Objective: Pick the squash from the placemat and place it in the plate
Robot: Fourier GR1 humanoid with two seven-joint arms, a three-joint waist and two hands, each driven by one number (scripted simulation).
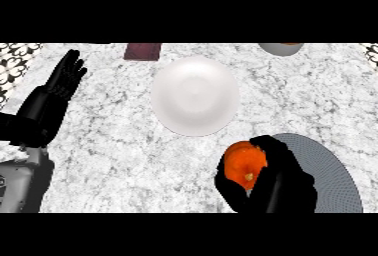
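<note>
The right hand (277, 180) is curled around the orange squash (245, 167) at the grey placemat's (332, 170) left edge, so the grasp looks made, while carrying it to the white plate (195, 95) remains.

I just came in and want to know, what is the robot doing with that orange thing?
The robot's right hand is curled round an orange squash at the left edge of the grey placemat. The white plate sits on the counter just beyond, with nothing on it yet. The left hand rests open at the left side.
</note>
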